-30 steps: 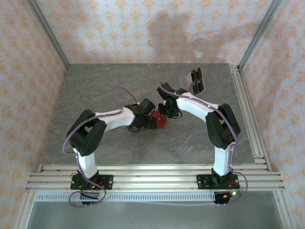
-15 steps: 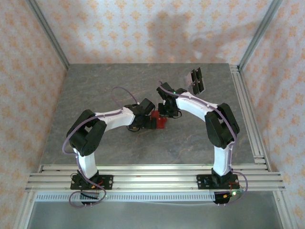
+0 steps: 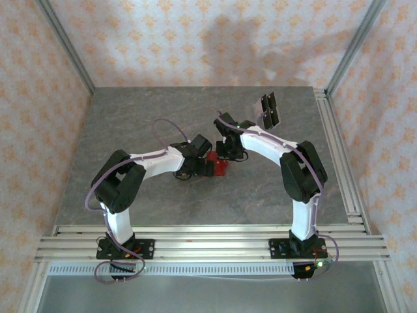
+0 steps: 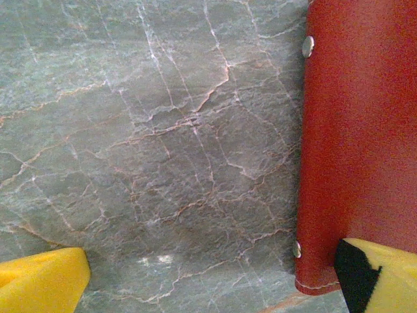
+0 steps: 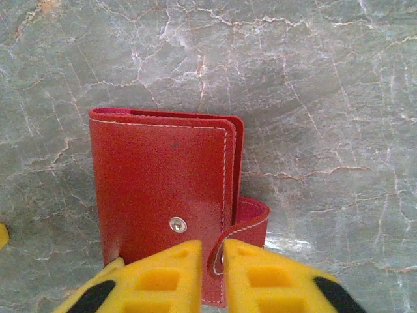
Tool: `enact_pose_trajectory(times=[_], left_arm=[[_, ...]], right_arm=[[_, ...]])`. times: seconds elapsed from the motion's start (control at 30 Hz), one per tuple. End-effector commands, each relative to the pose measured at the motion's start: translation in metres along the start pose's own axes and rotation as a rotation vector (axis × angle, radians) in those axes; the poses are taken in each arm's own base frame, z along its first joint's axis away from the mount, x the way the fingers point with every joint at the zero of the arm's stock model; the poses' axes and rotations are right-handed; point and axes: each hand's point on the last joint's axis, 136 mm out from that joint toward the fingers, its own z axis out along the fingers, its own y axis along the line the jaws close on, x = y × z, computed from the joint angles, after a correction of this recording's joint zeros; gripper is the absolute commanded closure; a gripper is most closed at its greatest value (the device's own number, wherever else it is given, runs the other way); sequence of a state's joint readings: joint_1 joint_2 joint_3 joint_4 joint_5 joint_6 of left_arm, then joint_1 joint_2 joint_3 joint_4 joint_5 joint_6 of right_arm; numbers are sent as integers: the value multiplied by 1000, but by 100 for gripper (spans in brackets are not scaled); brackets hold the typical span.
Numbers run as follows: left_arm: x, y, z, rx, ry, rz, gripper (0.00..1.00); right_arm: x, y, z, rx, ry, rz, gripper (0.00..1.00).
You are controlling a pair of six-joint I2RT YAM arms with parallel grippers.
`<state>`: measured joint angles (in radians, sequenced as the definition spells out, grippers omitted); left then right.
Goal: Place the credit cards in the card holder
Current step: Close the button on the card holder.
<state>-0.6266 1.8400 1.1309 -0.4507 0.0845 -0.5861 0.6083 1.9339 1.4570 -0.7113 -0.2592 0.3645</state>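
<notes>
The red card holder (image 3: 217, 165) lies folded on the table's middle, between both grippers. In the right wrist view the card holder (image 5: 163, 176) shows a metal snap, and its curled red tab (image 5: 251, 225) stands at my right gripper's (image 5: 212, 261) yellow fingertips. My left gripper (image 4: 208, 280) is open wide over bare table. One of its fingertips (image 4: 381, 274) overlaps the near corner of the card holder (image 4: 358, 130); the other sits far to the left. The credit cards (image 3: 270, 109), dark and grey, lie grouped at the back right of the table.
A grey marbled tabletop (image 3: 143, 111) is framed by aluminium rails (image 3: 339, 156) on the right and front. Patterned walls enclose the back and sides. Both arms bend inward to the middle.
My right gripper's fingers have drawn closer together at the tab, and the wrist has stayed in place. The left arm has held still.
</notes>
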Motion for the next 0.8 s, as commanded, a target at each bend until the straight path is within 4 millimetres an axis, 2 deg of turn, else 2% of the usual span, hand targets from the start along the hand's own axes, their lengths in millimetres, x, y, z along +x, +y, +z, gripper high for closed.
enact_pose_trajectory(times=[0.0,0.3,0.47,0.5,0.57,0.77], left_arm=[[18,29,17,-127,64,-7,0],[18,28,17,-127,63,-6,0],[17,28,17,-125,62,-6,0],[17,28,17,-125,62,-5,0],[17,28,16,-124,60,-5,0],[17,27,17,-123,61,-7,0]], right_arm=[[-4,0,0,29,-10,-6,89],[-1,-4,4,43,2,-11,100],[-3,-5,-1,44,-8,-10,100],[-3,-5,-2,43,-11,-11,98],[-4,-5,-5,47,-20,-11,83],[-4,-7,-5,54,-19,-13,83]])
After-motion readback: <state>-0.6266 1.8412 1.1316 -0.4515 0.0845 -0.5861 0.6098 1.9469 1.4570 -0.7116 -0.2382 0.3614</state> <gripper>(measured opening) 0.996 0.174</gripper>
